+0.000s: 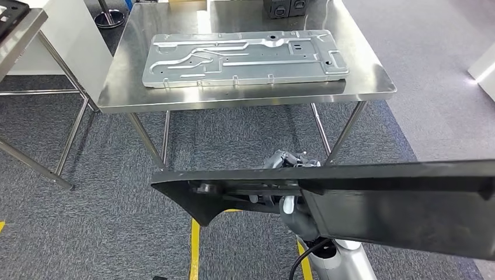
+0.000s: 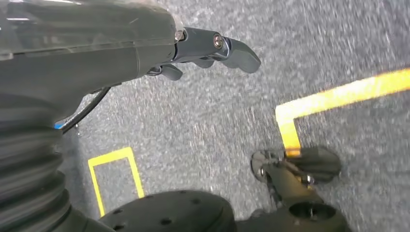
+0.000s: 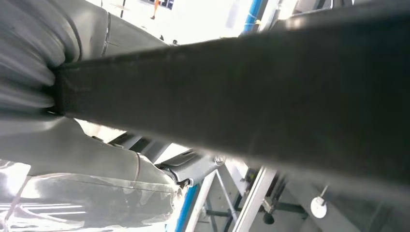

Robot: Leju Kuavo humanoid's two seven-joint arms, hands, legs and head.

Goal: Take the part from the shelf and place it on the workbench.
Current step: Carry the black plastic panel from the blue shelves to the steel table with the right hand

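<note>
A long flat black part (image 1: 379, 198) stretches across the lower head view, just in front of my body. My right hand (image 1: 292, 195) grips it from below near its middle, with pale fingers showing at the part's edge. Ahead stands the steel workbench (image 1: 368, 79), its near edge a short way beyond the part. In the right wrist view the black part (image 3: 270, 101) crosses close over my right hand (image 3: 87, 159). My left hand (image 2: 208, 48) hangs over the grey carpet and holds nothing, its dark fingers (image 2: 237, 53) loosely extended.
A large stamped silver plate (image 1: 245, 58) lies on the workbench top, and two dark boxes (image 1: 286, 7) stand at its far edge. Another steel table (image 1: 17, 35) is at the left. Yellow tape (image 1: 194, 251) marks the carpet near my feet.
</note>
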